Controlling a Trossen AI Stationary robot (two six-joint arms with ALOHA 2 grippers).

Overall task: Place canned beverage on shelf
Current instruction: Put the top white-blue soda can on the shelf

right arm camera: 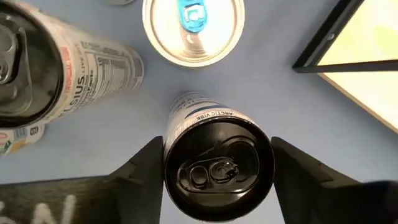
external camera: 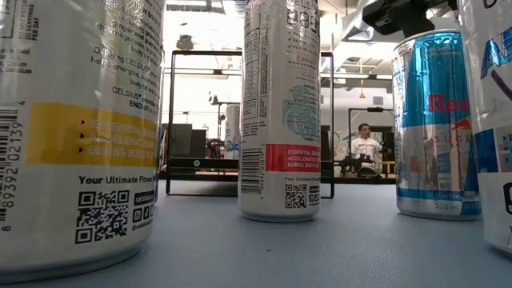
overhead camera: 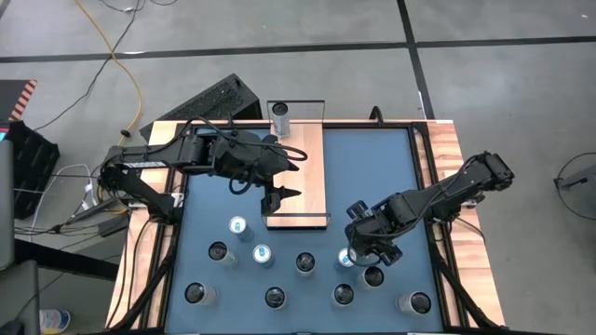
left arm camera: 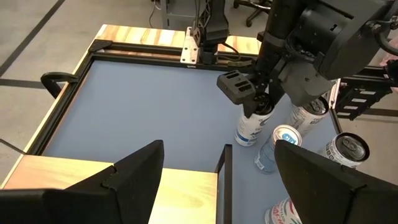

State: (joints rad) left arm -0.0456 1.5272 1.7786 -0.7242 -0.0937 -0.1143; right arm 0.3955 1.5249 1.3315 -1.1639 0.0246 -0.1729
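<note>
On the blue table (overhead camera: 372,177) the shelf (overhead camera: 296,172) lies lengthwise toward the far edge beneath the open left gripper (overhead camera: 279,194), while we see the right gripper (right arm camera: 217,174) gripping 1 upright black-topped can (right arm camera: 217,169) directly below, fingers closed on its sides.

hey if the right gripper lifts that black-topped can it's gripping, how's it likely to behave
The black-topped can is tall and slim, so it may tip if nudged off-centre. Its smooth rounded wall could slip between the right gripper's fingers. Its tab looks unopened, so probably full and fairly heavy.
</note>
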